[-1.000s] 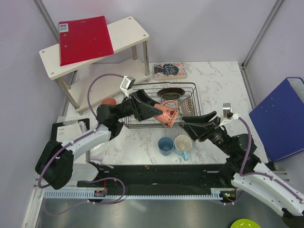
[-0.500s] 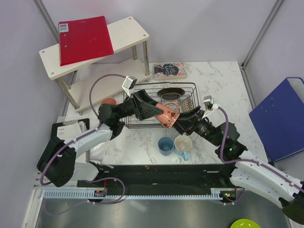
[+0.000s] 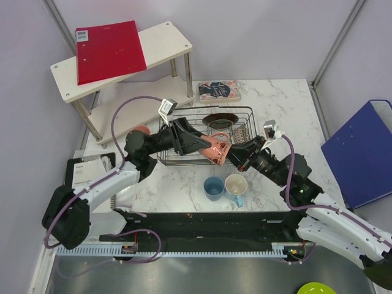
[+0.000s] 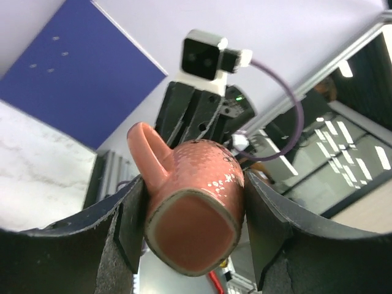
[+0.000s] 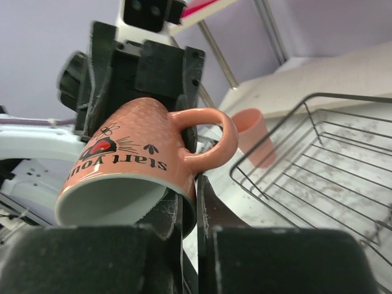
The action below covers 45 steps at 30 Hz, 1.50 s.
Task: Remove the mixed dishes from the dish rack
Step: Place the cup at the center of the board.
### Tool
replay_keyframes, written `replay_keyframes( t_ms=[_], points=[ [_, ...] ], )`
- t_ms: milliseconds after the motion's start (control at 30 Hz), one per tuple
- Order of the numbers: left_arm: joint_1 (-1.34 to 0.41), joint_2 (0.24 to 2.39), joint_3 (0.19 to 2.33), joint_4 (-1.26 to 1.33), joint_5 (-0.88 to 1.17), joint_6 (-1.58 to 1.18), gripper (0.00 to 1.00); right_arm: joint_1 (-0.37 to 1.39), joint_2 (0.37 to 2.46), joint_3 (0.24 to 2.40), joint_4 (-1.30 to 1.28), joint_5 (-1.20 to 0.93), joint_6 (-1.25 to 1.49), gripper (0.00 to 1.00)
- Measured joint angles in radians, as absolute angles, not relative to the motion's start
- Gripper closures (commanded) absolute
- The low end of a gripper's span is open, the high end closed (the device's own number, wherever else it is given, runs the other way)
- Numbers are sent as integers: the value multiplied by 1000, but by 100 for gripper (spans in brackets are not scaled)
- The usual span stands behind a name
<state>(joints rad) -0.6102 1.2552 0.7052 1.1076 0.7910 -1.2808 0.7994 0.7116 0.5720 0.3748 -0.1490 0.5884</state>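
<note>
Nearest the arm bases, a glossy blue cup (image 3: pixel 213 187) and a light-blue mug w/ cream inside (image 3: pixel 236 185) stand on the white marble-look table (image 3: pixel 275 104). Just beyond, over the near edge of the dark wire dish rack (image 3: pixel 245 113), a salmon-pink printed ceramic mug (image 5: pixel 131 165) hangs tilted in mid-air. L gripper (image 4: pixel 193 187) clamps its body; R gripper (image 5: pixel 190 190), narrow, looks pinched on the rim wall. Hard, glazed, prob. slippery and chippable, so rim or handle grips best. Farther back in the rack lies a dark red-brown plate (image 3: pixel 219 119).
</note>
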Motion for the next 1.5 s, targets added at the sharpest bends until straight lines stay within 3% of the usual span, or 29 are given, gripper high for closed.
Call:
replay_keyframes(
  t_ms=[67, 133, 367, 600, 900, 1233, 1500],
  points=[
    [-610, 1200, 751, 926, 789, -1190, 23, 799, 711, 624, 288, -138, 572, 100],
    [-612, 1147, 822, 728, 766, -1076, 19, 802, 719, 714, 173, -112, 546, 100],
    [-612, 1013, 1024, 160, 465, -677, 19, 804, 858, 1046, -253, 61, 422, 100],
    [-612, 972, 1031, -125, 277, -527, 20, 803, 975, 1121, -570, 107, 266, 100],
    [-612, 939, 1031, -341, 111, -409, 21, 860, 952, 1146, -741, 196, 57, 100],
    [-612, 800, 915, -325, 71, -347, 23, 860, 709, 1003, -586, 243, -178, 100],
    [-612, 745, 874, -298, 143, -297, 24, 860, 794, 1032, -522, -80, -339, 100]
  ],
)
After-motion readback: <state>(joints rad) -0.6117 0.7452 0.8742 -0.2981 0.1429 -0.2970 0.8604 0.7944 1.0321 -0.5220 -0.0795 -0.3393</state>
